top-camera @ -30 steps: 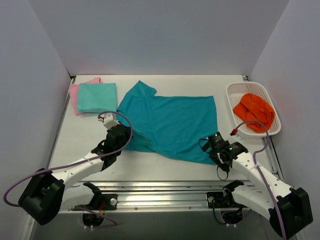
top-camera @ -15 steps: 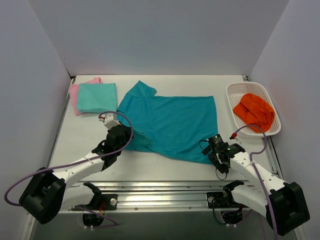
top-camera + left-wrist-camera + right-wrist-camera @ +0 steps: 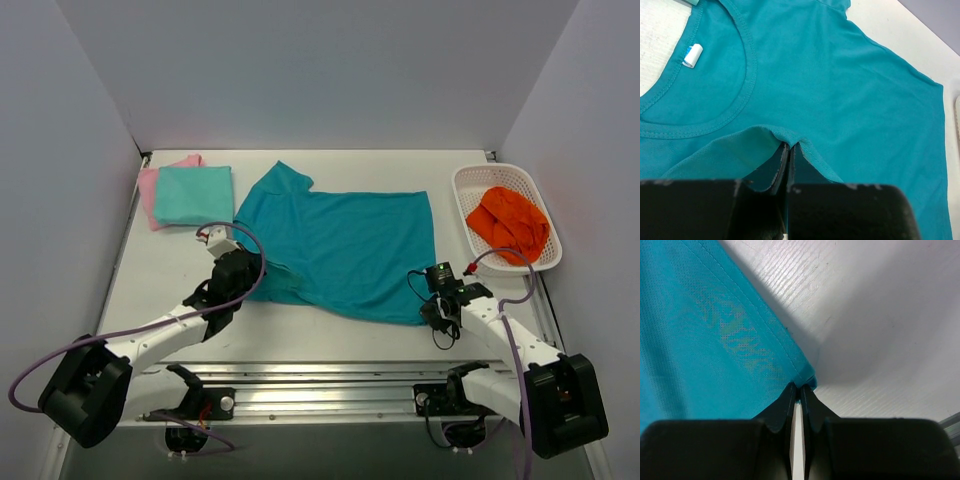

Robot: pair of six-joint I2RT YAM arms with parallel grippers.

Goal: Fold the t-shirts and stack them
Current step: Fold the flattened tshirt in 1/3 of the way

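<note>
A deep teal t-shirt [image 3: 345, 245] lies spread on the white table, neck to the left. My left gripper [image 3: 252, 283] [image 3: 789, 146] is shut on the teal t-shirt's near-left edge, close below the collar [image 3: 747, 75]. My right gripper [image 3: 429, 305] [image 3: 800, 386] is shut on the shirt's near-right hem corner [image 3: 809, 376]. An aqua-mint t-shirt [image 3: 194, 194] lies folded on top of a pink t-shirt [image 3: 150, 190] at the back left.
A white basket [image 3: 472, 183] at the back right holds an orange cloth [image 3: 509, 224]. Grey walls close in the table on three sides. A metal rail [image 3: 330, 375] runs along the near edge between the arm bases.
My right gripper moved only slightly at the shirt's near-right corner and went from open to shut on it. The left arm stayed where it was.
</note>
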